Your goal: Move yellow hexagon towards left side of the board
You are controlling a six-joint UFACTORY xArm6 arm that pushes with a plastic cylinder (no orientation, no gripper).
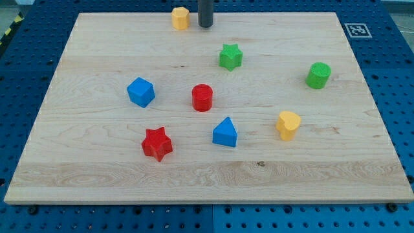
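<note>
The yellow hexagon (pixel 180 17) stands near the top edge of the wooden board (pixel 97 175), a little left of the middle. My tip (pixel 206 26) rests on the board just to the right of the yellow hexagon, a small gap apart from it. The dark rod runs straight up out of the view's top.
A green star (pixel 230 57) lies below and right of my tip. A green cylinder (pixel 318 75) is at the right. A blue cube (pixel 140 92), a red cylinder (pixel 202 98), a red star (pixel 157 144), a blue triangle (pixel 225 133) and a yellow heart (pixel 288 124) lie lower down.
</note>
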